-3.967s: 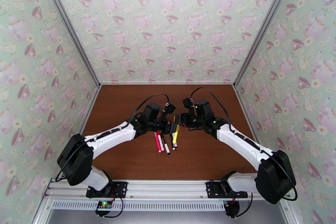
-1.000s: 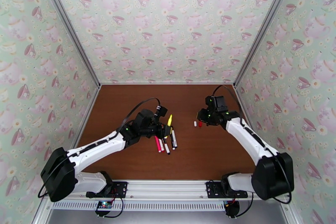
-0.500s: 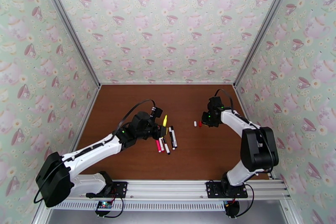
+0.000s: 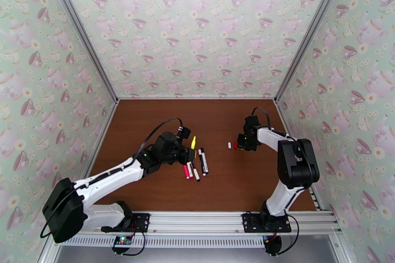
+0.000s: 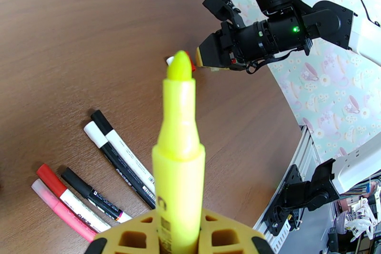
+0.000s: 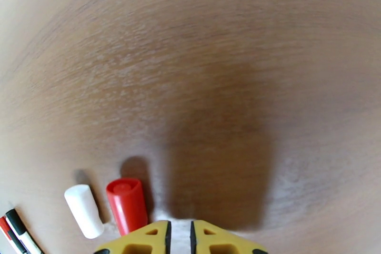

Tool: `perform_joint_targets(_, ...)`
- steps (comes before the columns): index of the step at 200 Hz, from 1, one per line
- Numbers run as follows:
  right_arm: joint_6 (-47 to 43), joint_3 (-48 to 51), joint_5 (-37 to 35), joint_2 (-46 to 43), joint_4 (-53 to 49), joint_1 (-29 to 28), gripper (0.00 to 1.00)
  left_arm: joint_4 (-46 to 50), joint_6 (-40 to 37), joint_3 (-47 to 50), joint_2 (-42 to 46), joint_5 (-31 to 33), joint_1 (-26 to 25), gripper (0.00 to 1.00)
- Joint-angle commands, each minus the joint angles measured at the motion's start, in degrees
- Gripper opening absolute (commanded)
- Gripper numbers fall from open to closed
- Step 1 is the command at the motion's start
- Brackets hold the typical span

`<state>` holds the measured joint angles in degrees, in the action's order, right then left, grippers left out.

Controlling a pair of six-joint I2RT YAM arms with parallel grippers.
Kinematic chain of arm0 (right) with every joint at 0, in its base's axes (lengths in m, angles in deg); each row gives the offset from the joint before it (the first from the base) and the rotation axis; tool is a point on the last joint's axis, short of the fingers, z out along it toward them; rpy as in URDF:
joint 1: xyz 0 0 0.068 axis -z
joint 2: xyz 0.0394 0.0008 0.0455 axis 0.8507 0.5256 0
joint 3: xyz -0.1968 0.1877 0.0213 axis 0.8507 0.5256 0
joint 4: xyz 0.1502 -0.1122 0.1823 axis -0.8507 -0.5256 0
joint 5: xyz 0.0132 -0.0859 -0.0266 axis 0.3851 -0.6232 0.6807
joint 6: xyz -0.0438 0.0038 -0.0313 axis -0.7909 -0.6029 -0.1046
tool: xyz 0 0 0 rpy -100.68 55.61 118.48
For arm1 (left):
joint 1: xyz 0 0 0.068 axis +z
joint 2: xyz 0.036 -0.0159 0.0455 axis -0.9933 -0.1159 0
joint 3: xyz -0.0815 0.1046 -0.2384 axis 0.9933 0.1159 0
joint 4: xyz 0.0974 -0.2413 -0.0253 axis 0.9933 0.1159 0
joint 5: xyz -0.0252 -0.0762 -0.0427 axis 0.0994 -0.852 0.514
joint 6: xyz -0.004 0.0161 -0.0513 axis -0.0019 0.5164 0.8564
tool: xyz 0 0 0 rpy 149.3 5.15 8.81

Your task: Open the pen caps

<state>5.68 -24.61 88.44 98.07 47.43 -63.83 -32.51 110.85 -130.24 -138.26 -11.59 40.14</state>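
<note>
**A:** Starting nearest the bases, what is left to do?

**B:** Five pens (image 5: 121,164) lie bunched on the table (image 4: 237,185). As far as I can judge, not every one has its cap on, so not all five are left to open.

**A:** And the one in the air?

**B:** Just past the bunch, at its 12 o'clock, the left gripper (image 5: 176,231) is clamped round the barrel of the yellow highlighter (image 5: 178,155). Its nib is bare, so that one is open.

**A:** Farther out?

**B:** At 3 o'clock from the bunch, well apart from it, a white cap (image 6: 84,209) and a red cap (image 6: 126,205) lie loose, side by side. The right gripper (image 6: 178,236) hangs low just at their 3 o'clock. Its jaws are a little apart, with nothing between them that I can see.

**A:** So how far along is it?

**B:** About halfway, I'd say. Which pens those two caps came off, I cannot tell.
</note>
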Motion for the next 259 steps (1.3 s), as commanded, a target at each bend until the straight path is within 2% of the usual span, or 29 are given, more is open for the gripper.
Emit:
perform_joint_targets(1,-1.2,-2.1,1.5,1.7,1.3,0.2,0.11,-0.2,0.0,-1.1,-0.7,0.8,0.2,0.08)
perform_joint_targets(52,-1.6,-2.6,1.4,3.2,1.4,0.2,0.15,0.7,-0.3,-1.7,-1.0,0.8,0.1,0.08)
perform_joint_targets(124,-1.5,-2.5,1.6,2.5,0.9,0.2,0.28,-0.4,0.0,-2.2,-2.3,0.6,0.1,0.08)
perform_joint_targets(161,-1.0,-2.3,2.3,1.6,1.1,0.2,0.3,0.7,-0.3,-3.0,-2.5,0.6,0.1,0.08)
perform_joint_targets(197,0.6,0.9,4.7,-3.4,3.5,0.2,0.33,2.0,-0.6,-3.9,-2.9,1.5,0.0,0.08)
perform_joint_targets(235,2.5,5.9,4.7,-12.2,5.9,-0.2,0.39,7.7,-2.0,-6.4,-4.4,7.8,0.1,0.08)
perform_joint_targets(259,3.8,10.0,7.9,-19.3,9.3,-0.6,0.46,11.2,-2.7,-8.8,-6.5,12.3,0.2,0.08)
